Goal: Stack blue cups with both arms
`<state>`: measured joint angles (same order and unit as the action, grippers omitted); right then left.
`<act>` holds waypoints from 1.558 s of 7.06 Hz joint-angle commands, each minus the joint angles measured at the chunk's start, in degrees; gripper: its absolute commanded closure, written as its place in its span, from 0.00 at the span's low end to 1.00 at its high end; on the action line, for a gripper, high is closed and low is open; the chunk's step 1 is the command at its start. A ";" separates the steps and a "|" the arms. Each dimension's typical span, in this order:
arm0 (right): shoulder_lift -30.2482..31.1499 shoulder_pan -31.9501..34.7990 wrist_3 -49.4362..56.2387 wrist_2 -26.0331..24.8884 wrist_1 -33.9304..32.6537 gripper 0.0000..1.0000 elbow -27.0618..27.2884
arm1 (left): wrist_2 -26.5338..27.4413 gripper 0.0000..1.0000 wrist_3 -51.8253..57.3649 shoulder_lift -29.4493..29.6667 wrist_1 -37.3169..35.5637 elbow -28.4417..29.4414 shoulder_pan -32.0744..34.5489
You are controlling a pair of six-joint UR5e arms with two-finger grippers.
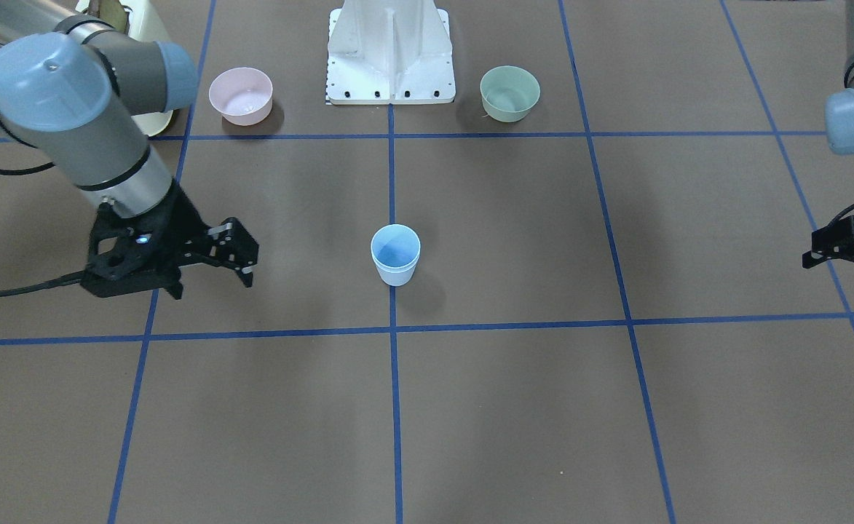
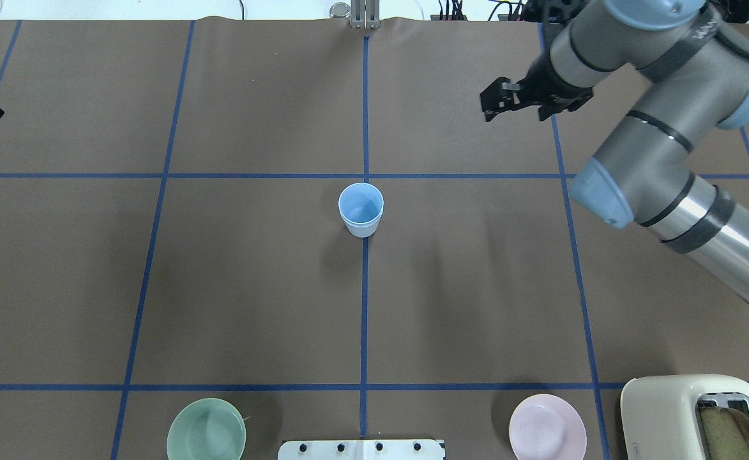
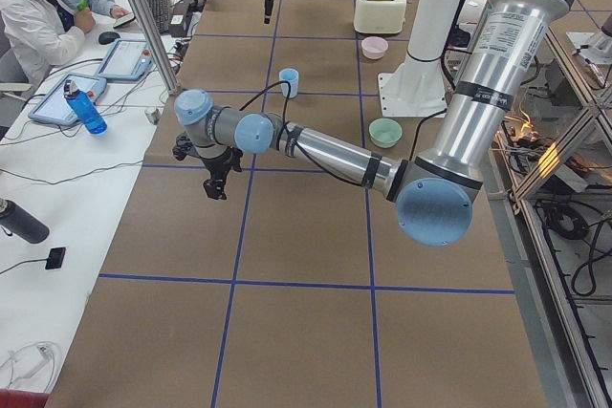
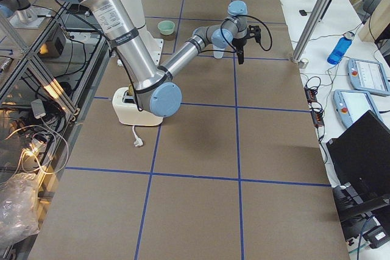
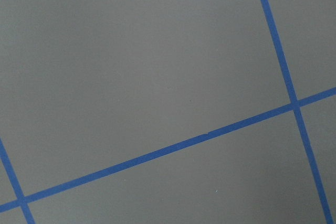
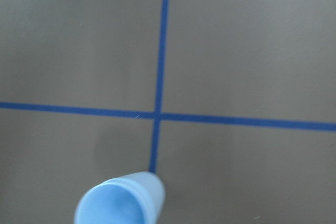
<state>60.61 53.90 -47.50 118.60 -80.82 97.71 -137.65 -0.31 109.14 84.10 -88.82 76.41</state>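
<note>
Overhead exterior shows the blue cups (image 2: 361, 211) upright at the counter (image 2: 253, 287) centre, on the middle tape line. A doubled rim suggests 1 sits nested in the other, so stacking looks done. Right fingers (image 2: 499, 102) hang at 2 o'clock, parted and empty. Left fingers (image 1: 823, 251), at 10 o'clock, are likewise parted and empty. Both stand well apart from the cups, judged to avoid toppling the stack.
</note>
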 commanded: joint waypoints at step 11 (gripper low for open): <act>24.98 34.95 41.06 11.47 -9.44 0.00 -6.31 | 0.63 0.01 18.07 -8.68 -13.26 -0.47 13.06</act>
<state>84.37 88.10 -9.60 130.08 -89.77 91.27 -137.00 17.82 100.90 70.82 -89.21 89.43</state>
